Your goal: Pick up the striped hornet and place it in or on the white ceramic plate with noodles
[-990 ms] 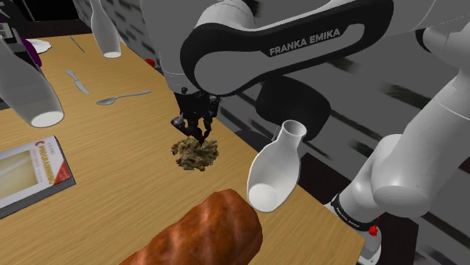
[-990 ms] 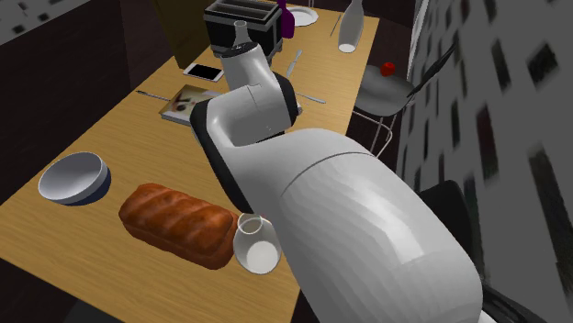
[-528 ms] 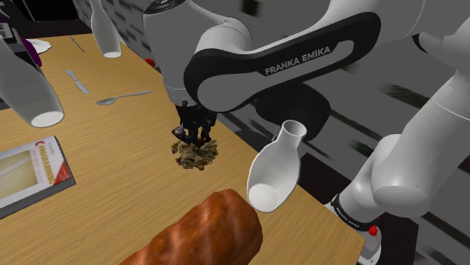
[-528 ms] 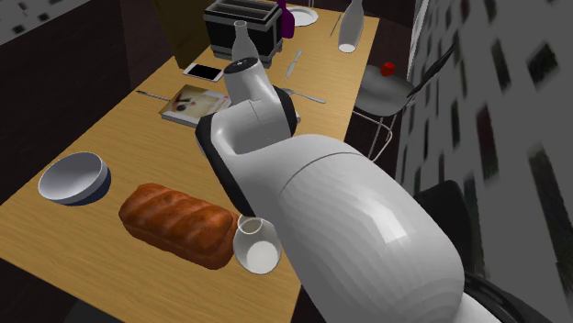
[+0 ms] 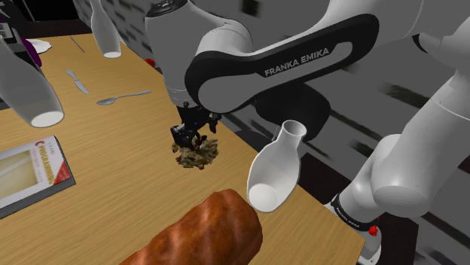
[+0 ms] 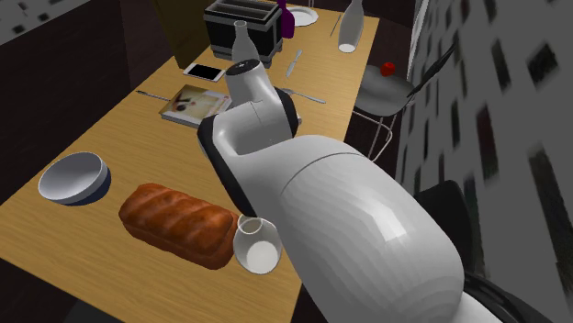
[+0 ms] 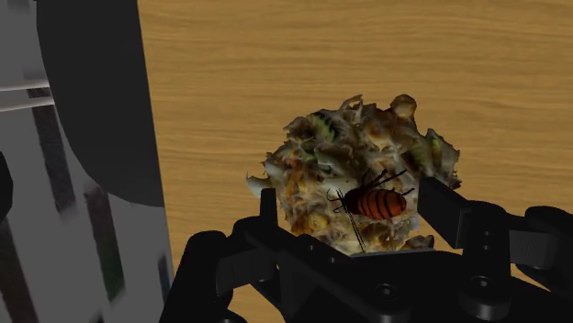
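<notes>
The striped hornet (image 7: 375,203), orange with dark bands, lies on top of the heap of noodles (image 7: 360,156) on the wooden table. My black gripper (image 7: 353,216) is open. Its fingers (image 7: 443,209) stand on either side of the hornet without touching it. In the shoulder view the gripper (image 5: 189,141) hangs low, right over the noodle heap (image 5: 199,154) near the table's right edge. No plate rim shows under the noodles. In the second exterior view my own arm (image 6: 266,119) hides the hand and the noodles.
A bread loaf (image 5: 203,233) and a white vase (image 5: 275,169) lie close in front of the noodles. A book (image 5: 30,173), spoon (image 5: 120,98), knife (image 5: 77,81) and white bottles (image 5: 30,90) sit further left. A bowl (image 6: 73,176), toaster (image 6: 241,27) and phone (image 6: 202,71) stand farther away.
The gripper came down onto the noodle heap with the hornet, then its fingers spread apart and let the hornet go onto the noodles.
</notes>
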`<control>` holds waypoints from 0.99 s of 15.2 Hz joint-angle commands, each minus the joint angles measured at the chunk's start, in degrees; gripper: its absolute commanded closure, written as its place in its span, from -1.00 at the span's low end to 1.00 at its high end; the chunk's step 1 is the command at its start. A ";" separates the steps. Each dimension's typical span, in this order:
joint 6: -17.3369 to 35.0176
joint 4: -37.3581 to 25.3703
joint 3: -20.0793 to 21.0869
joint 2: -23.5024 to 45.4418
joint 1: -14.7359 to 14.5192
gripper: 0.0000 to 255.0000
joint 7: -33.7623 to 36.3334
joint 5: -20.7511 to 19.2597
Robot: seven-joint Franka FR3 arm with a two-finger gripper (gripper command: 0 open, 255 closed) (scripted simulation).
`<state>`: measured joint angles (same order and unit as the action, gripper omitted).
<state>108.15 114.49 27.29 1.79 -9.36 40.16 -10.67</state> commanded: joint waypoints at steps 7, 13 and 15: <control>-7.23 -6.84 0.47 -0.33 -0.48 -1.00 -0.48 0.63; -7.23 -6.84 0.47 -0.33 -0.48 -1.00 -0.48 0.63; -7.23 -6.84 0.47 -0.33 -0.48 -1.00 -0.48 0.63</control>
